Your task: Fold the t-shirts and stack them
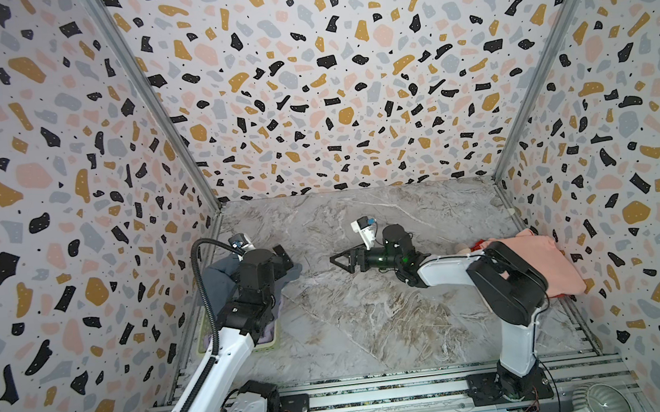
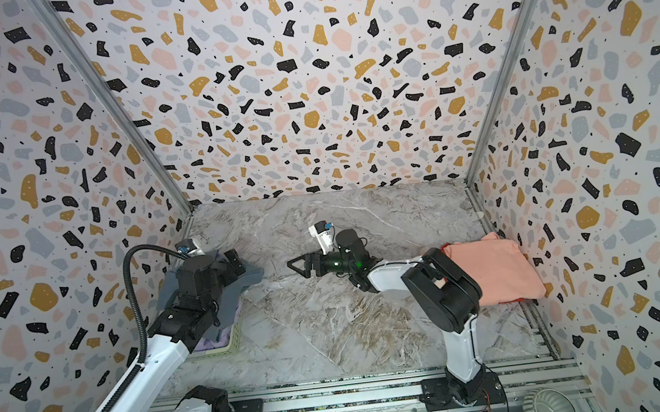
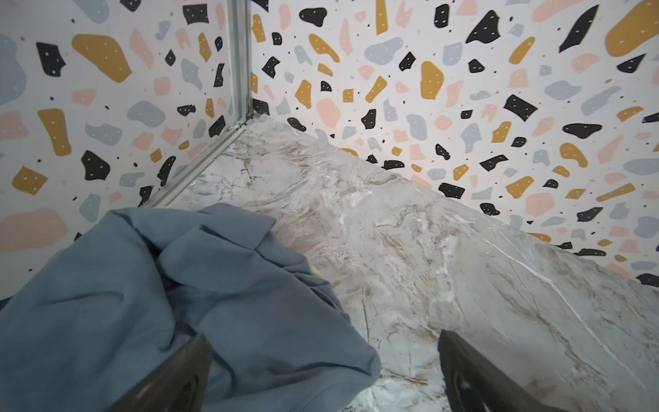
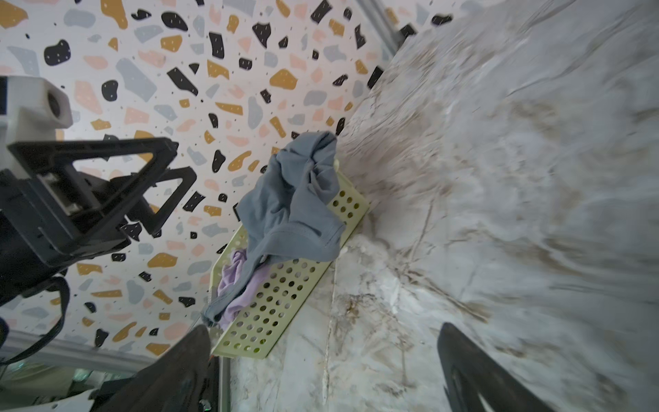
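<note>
A slate blue-grey t-shirt (image 1: 219, 279) (image 2: 250, 277) (image 3: 149, 303) (image 4: 296, 199) lies crumpled over the pale green basket (image 4: 285, 296) (image 2: 231, 338) at the left wall. A lilac t-shirt (image 4: 235, 281) (image 2: 205, 344) sits inside the basket. My left gripper (image 1: 281, 256) (image 2: 234, 259) (image 3: 321, 374) (image 4: 182, 160) stands open well above the blue-grey cloth. My right gripper (image 1: 340, 261) (image 2: 297, 265) (image 4: 321, 374) is open over bare marble mid-table. A salmon pink t-shirt (image 1: 534, 260) (image 2: 498, 268) lies folded at the right wall, with a strip of red t-shirt (image 1: 478, 244) showing at its left edge.
The marble tabletop (image 1: 373, 315) (image 2: 332, 319) is walled on three sides by terrazzo-patterned panels. Metal rails (image 1: 381, 394) with both arm bases run along the front. A pale ribbed bowl (image 1: 599, 400) (image 2: 550, 405) sits at the front right corner.
</note>
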Available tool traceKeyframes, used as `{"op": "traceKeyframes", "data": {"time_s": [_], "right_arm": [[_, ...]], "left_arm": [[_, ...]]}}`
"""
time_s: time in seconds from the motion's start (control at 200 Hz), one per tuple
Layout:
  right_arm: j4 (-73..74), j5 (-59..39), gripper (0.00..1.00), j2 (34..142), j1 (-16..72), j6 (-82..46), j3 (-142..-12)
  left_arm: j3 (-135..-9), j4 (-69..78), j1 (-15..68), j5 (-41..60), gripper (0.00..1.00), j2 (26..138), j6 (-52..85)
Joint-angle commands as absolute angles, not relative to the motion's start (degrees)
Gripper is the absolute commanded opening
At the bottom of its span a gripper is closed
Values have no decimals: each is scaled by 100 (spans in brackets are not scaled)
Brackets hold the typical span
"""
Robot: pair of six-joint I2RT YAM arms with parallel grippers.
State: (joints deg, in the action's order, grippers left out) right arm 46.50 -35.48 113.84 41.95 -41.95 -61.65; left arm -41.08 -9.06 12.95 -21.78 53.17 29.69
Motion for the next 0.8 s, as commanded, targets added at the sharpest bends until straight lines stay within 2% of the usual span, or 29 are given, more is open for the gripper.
{"op": "traceKeyframes", "data": {"time_s": [0.0,0.23,0.461,0.561,0.666,0.796], "right_arm": [[5505,-3930,99,11832,4396,-4517,-6688],[6385,-4209,99,13117,4585,-5413,-7688],[6687,-4213,100,13993,4802,-5893,-8544],[6691,-4184,96,14253,4867,-6038,-8890],[6838,-4162,83,14415,4909,-6246,-9152],[6754,-4117,51,14445,4939,-6218,-9349]], "left_arm": [[-3937,-301,1051,-1406,99,5240,3243],[-3914,6,1024,-536,100,5164,3522],[-4111,-118,1010,-379,99,5110,3330],[-4130,-225,999,-468,99,5078,3229],[-4053,-270,993,-577,100,5062,3200],[-3953,-311,955,-610,99,5063,3206]]}}
